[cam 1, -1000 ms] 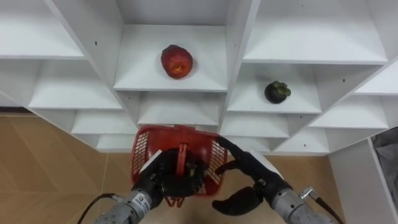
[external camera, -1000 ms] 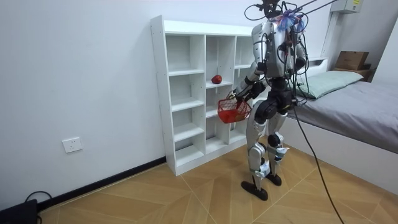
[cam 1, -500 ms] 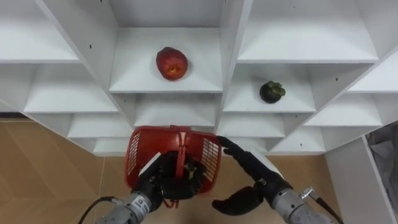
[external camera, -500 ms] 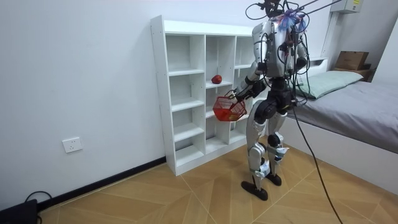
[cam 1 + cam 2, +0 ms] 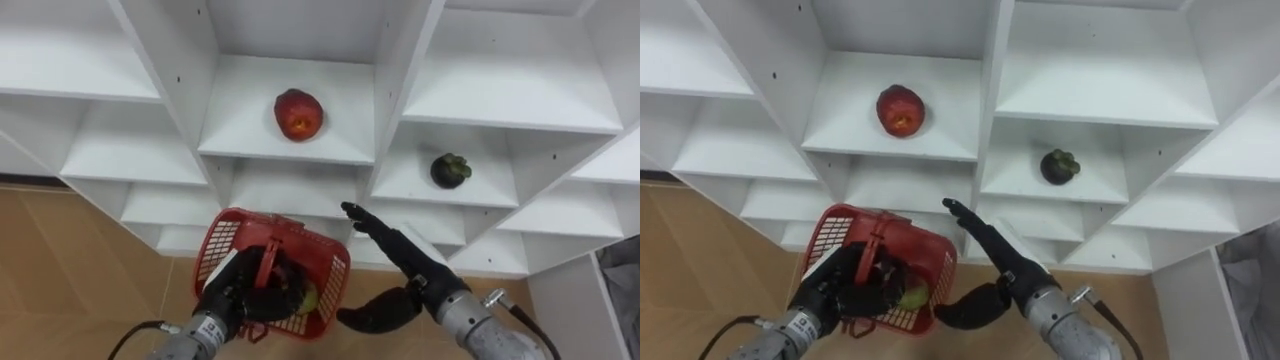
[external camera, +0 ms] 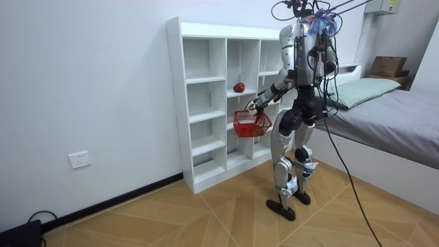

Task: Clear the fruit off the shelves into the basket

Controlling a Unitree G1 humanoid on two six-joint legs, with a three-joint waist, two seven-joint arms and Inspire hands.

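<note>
Fruit lies on closet shelves [image 5: 240, 132], red fruit [image 5: 298, 114] and dark mangosteen [image 5: 450, 170], probably firm, light, best cupped round the middle by the straight-fingered right hand [image 5: 412, 264], while the left hand [image 5: 238, 292] curls round the handle [image 5: 270, 258] of the basket [image 5: 215, 255].

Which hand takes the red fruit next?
Right. The right hand is open and free, fingers stretched toward the shelf under the red fruit; the left hand is curled round the basket handle.

White wall [image 6: 89, 75], herringbone wood floor [image 6: 206, 219], grey bed [image 6: 405, 110], wall socket [image 6: 80, 160]
</note>
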